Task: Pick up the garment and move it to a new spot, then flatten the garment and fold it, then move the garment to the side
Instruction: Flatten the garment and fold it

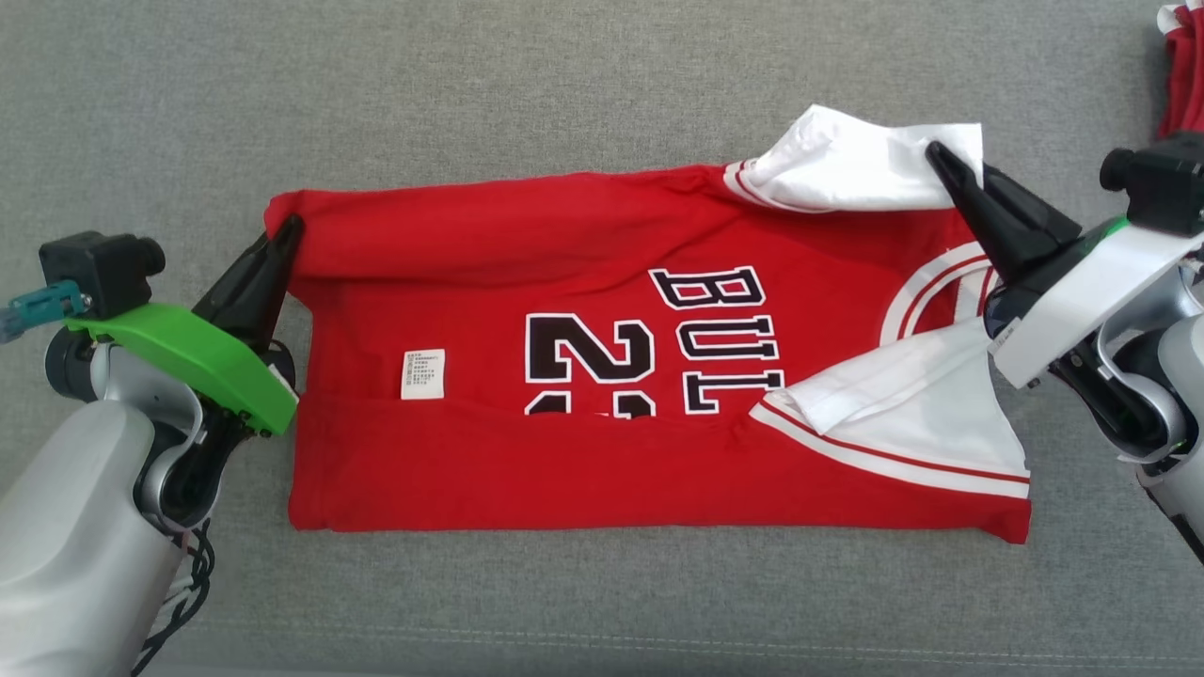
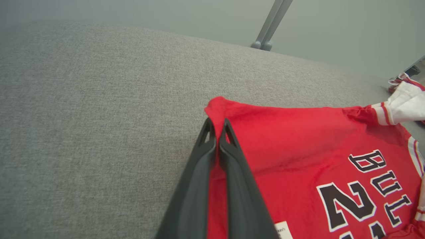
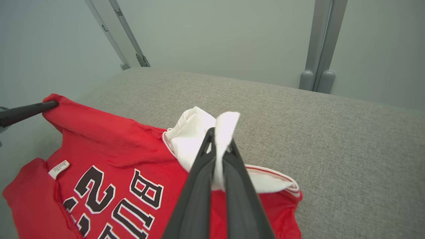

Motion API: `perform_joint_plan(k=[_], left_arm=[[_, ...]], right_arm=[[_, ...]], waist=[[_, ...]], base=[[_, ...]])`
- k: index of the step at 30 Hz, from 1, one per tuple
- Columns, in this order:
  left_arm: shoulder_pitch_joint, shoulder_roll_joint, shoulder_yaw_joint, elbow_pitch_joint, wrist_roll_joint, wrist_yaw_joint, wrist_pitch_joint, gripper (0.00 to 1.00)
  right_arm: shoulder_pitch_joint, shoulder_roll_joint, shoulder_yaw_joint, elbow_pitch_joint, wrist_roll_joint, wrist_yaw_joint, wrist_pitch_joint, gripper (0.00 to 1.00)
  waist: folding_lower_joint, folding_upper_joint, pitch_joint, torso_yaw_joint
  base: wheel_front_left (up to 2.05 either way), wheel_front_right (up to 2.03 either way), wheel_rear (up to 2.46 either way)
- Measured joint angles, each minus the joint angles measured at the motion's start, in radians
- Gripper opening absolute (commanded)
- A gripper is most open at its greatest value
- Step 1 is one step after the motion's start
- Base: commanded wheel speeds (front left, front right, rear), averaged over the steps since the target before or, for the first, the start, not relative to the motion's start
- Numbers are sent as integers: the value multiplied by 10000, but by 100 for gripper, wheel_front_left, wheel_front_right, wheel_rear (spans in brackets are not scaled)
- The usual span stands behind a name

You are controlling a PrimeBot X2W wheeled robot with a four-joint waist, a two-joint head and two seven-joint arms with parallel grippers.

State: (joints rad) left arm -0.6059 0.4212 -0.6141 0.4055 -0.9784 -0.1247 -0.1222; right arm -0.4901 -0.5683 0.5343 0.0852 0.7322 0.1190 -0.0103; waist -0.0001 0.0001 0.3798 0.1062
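Left gripper (image 1: pixel 288 231): frame left, I see it clenched on the red jersey (image 1: pixel 527 470) at its upper-left corner.
Jersey: centre of frame, partly folded on the grey cushion (image 1: pixel 564 85), a 2 showing.
Right gripper (image 1: pixel 941 158): upper right, fingers pinching the white sleeve (image 1: pixel 847 160) tight.
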Motion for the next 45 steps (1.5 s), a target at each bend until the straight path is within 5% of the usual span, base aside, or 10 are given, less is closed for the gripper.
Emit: perform_joint_plan(k=[22,42,43,44,45], left_arm=[[1486,221,-341,-268,-134,0,-892,0],[2214,207,-660,-136,-127,0,-1089,0],[2220,211,-658,-84,-123,0,-1091,0],[2227,219,-648,-13,-111,0,-1095,0],[2227,219,-648,-13,-111,0,-1095,9]], right_arm=[[3136,-518,21,-2017,178,-1296,-159,0],[4298,-886,610,-2220,-42,-1664,-92,0],[4359,-886,631,-2224,-44,-1680,-56,29],[4405,-886,679,-2217,-79,-1712,-52,29],[4405,-886,679,-2217,-79,-1712,-52,41]], waist=[[0,0,-663,-175],[0,0,-1006,-38],[0,0,-1029,-35],[0,0,-1050,-33],[0,0,-1050,-33]], base=[[0,0,0],[0,0,0],[0,0,0],[0,0,0],[0,0,0]])
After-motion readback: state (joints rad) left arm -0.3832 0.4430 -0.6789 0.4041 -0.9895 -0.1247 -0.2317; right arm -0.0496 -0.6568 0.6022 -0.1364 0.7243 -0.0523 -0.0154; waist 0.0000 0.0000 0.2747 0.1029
